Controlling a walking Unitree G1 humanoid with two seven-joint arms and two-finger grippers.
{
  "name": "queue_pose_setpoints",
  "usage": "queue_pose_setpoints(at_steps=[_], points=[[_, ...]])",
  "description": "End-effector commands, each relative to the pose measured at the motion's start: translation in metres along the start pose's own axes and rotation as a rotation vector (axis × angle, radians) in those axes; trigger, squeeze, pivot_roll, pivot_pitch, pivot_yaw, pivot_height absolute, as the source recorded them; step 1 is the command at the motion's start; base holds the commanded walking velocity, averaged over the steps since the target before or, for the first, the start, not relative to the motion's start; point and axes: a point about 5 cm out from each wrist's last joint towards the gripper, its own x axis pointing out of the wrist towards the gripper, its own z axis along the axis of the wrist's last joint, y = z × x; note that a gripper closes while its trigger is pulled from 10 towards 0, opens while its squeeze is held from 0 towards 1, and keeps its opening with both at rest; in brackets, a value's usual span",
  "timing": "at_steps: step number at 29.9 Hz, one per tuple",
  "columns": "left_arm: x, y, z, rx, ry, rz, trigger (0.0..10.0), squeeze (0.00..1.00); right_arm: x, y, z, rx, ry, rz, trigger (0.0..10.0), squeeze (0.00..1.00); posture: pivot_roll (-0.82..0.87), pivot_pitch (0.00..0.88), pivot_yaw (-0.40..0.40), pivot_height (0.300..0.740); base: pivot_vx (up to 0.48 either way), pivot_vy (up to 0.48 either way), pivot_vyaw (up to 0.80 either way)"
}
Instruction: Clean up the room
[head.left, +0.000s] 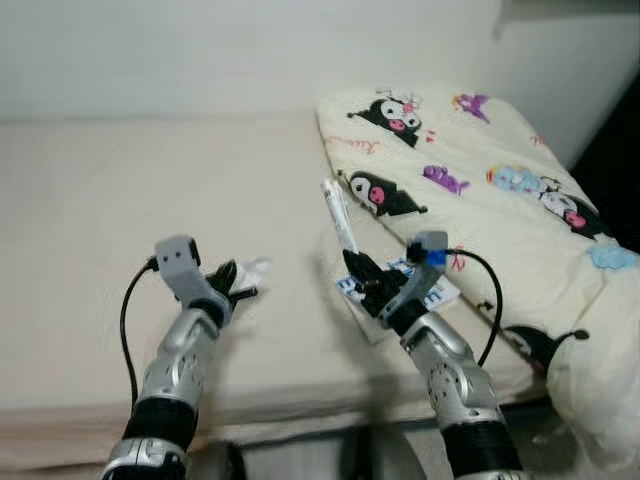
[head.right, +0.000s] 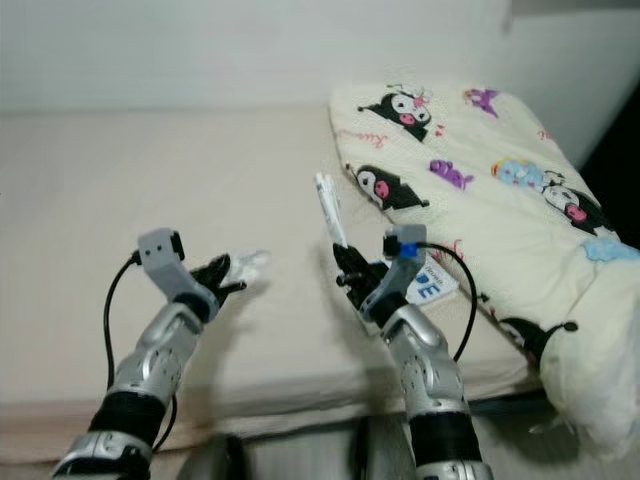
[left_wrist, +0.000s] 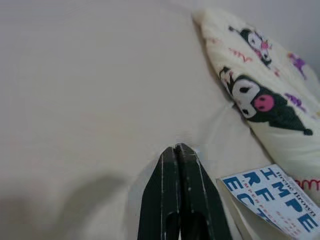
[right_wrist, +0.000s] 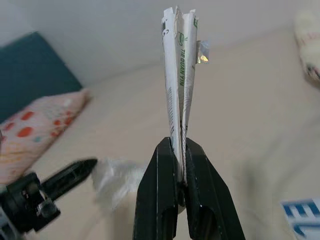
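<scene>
Head views: I count two arms, both raised over one bed (head.left: 120, 200) with a smooth beige sheet. One quilt (head.left: 500, 190), cream, soft and puffy, printed with black cartoon figures, lies along the bed's right side. One booklet (head.left: 440, 292) with blue block letters on white sits at the quilt's near edge, just under my right arm. My right gripper (head.left: 357, 268) pinches one flat folded paper packet (head.left: 338, 215), long and narrow, white with green print; it stands nearly upright above the bed, held at its lower end. My left gripper (head.left: 240, 285) is out over the sheet, left of the packet, with one crumpled white wad (head.left: 252, 267) at its tip; I take it as pinched, fingers together.

Left wrist view: the two black fingers (left_wrist: 192, 200) are pressed together with no gap, and a scrap of white shows at their tips. Beyond them plain sheet, one fold of quilt (left_wrist: 260, 95), one corner of the booklet (left_wrist: 272, 200).

Right wrist view: the fingers (right_wrist: 200, 200) are narrow, clamped on the packet's (right_wrist: 176, 85) base; it is creased lengthwise with a small foil tab near its top. The left gripper's tip (right_wrist: 75, 172) touches the wad (right_wrist: 117, 180), which looks soft and tissue-like. One pink spotted pillow (right_wrist: 35, 130) and one dark teal headboard are beyond.
</scene>
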Motion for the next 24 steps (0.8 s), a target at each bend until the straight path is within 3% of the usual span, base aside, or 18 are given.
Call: queue_pose_setpoints(at_steps=[1, 5, 6, 19, 24], points=[[-0.004, 0.011, -0.008, 0.005, 0.027, 0.026, 10.0, 0.0, -0.001, 0.001, -0.004, 0.0, 0.017, 0.0, 0.0, 0.0, -0.03, 0.062, 0.009, 0.646, 0.0, 0.0, 0.0], [-0.007, 0.018, -0.013, -0.006, 0.037, 0.046, 10.0, 0.0, -0.002, 0.0, -0.005, -0.002, 0.021, -0.007, 0.0, 0.0, -0.03, 0.06, 0.011, 0.651, 0.0, 0.0, 0.0], [-0.012, 0.031, -0.02, 0.0, 0.061, 0.087, 10.0, 0.0, -0.004, -0.003, -0.009, -0.006, 0.036, -0.025, 0.0, 0.0, -0.03, 0.057, 0.011, 0.661, 0.0, 0.0, 0.0], [-0.024, 0.055, -0.039, 0.041, 0.141, 0.149, 10.0, 0.0, -0.013, -0.014, -0.026, 0.0, 0.093, -0.085, 0.0, 0.0, -0.03, 0.055, 0.01, 0.691, 0.0, 0.0, 0.0], [-0.041, 0.073, -0.057, 0.06, 0.222, 0.207, 10.0, 0.0, -0.025, -0.028, -0.048, -0.004, 0.181, -0.151, 0.0, 0.0, -0.03, 0.052, 0.008, 0.706, 0.0, 0.0, 0.0]])
